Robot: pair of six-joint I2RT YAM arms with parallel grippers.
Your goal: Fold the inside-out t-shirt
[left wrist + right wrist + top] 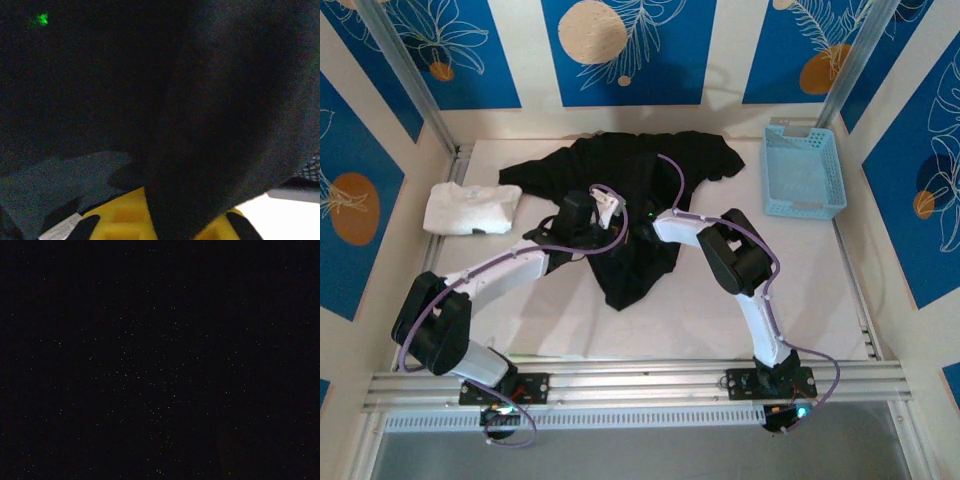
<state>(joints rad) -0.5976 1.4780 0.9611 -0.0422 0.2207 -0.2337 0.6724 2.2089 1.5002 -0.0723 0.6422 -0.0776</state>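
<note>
The inside-out t-shirt (620, 170) lies in a crumpled heap mid-table (700, 310), one sleeve spread toward the light-blue basket (804, 172) and a tail of cloth trailing toward the arm bases. It sits apart from the folded white t-shirt (470, 208) on the left.

The left gripper (605, 207) is over the heap's middle. In its wrist view a fold of black cloth runs down between the yellow fingers (117, 215). They are closed together, so you have a pinch on the shirt.

The right gripper (642, 222) is pushed in among the black cloth just beside it. Its wrist view is pure dark, so you cannot tell whether its jaws stand apart or grip anything.

Handling, as a judgement: the shirt is light, limp and not fragile, and it will sag and drag instead of holding shape. A mid-body pinch probably lifts a bunch, not a clean edge. You'd do better taking the hem corners or the shoulder seams, one per gripper, and pulling them apart to flatten it before any fold. Watch for layers sticking together. Black on black also hides the edges from you.
</note>
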